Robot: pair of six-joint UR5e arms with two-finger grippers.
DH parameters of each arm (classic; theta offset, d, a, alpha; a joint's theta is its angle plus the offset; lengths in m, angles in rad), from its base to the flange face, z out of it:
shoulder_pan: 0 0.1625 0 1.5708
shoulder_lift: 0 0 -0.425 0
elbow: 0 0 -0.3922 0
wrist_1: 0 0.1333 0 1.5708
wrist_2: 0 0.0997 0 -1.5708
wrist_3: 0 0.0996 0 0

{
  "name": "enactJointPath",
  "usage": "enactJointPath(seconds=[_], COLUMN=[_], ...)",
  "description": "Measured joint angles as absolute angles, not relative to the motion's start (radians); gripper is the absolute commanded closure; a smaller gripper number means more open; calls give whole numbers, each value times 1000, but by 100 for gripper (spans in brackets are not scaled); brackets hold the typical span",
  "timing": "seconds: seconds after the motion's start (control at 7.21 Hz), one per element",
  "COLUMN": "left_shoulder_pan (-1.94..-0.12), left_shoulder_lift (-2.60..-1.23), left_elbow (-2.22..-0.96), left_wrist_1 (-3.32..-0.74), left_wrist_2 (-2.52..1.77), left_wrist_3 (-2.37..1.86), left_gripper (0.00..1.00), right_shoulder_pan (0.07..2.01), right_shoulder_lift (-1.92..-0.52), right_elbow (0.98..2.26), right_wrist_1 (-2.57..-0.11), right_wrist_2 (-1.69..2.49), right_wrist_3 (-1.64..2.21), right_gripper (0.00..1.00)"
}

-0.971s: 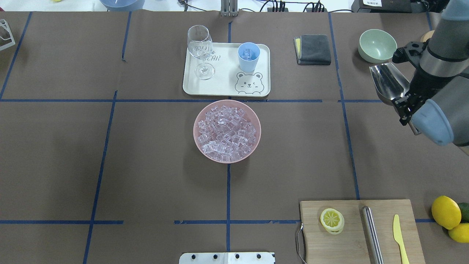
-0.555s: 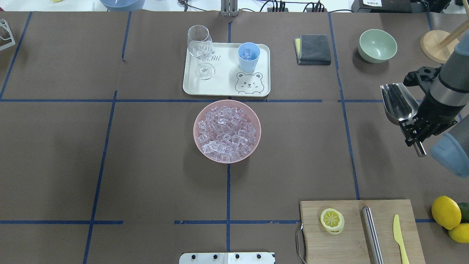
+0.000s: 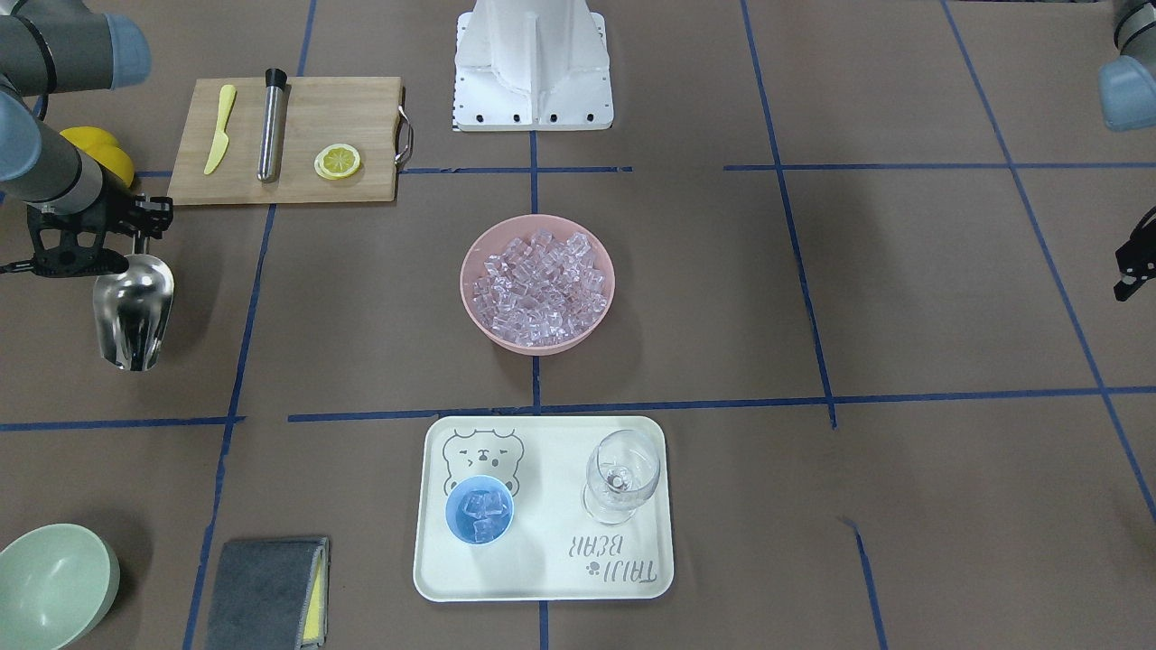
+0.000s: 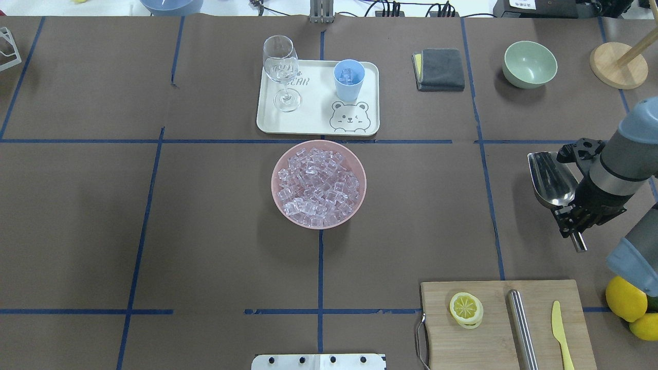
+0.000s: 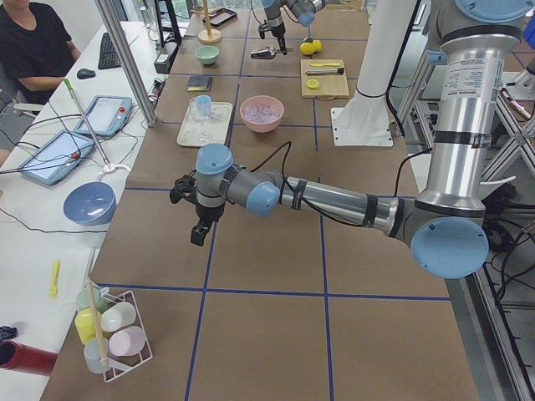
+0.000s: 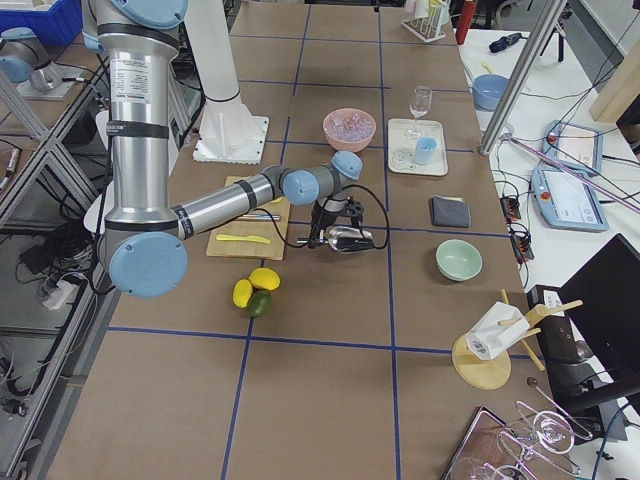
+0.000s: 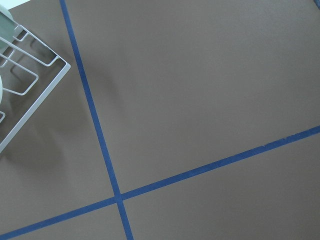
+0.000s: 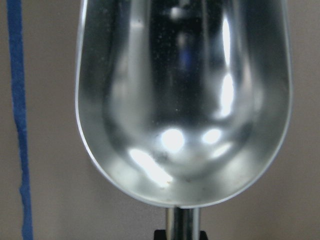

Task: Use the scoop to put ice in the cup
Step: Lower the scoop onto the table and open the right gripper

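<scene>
Your right gripper (image 4: 568,217) clamps the scoop (image 4: 550,177) by its rod handle near the tabletop's (image 4: 411,216) right edge; you cannot tell how open the left gripper (image 3: 1133,264) is.

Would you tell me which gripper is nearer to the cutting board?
Right. The right gripper hovers close by the cutting board, holding the scoop; the left gripper hangs far across the table.
</scene>
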State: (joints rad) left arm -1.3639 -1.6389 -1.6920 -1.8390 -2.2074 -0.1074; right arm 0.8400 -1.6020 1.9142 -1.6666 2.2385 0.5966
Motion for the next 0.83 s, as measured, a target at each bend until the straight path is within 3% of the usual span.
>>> enactJointPath(seconds=[0.28, 0.42, 0.56, 0.69, 0.83], left_shoulder_pan=[-1365, -1365, -1365, -1366, -1366], left_shoulder_lift=[-1642, -1644, -1645, -1647, -1647], left_elbow=[-1693, -1693, -1693, -1693, -1694], left_wrist_1=[-1839, -1839, -1839, -1839, -1839], left_wrist_2=[-2206, -2206, -2206, -2206, -2207], left_wrist_3=[-107, -107, -107, -107, -107], left_gripper=[0, 0, 0, 0, 0], right_shoulder_pan=[817, 815, 814, 813, 813], right_shoulder_lift=[-1605, -1601, -1598, -1598, -1599], right_elbow=[1886, 1877, 1871, 1867, 1860], right_wrist_1=[-1647, -1644, -1643, -1637, -1618], right_wrist_2=[2236, 2237, 2237, 2234, 2229], right_wrist_3=[599, 598, 596, 593, 592], right_gripper=[100, 77, 41, 36, 0])
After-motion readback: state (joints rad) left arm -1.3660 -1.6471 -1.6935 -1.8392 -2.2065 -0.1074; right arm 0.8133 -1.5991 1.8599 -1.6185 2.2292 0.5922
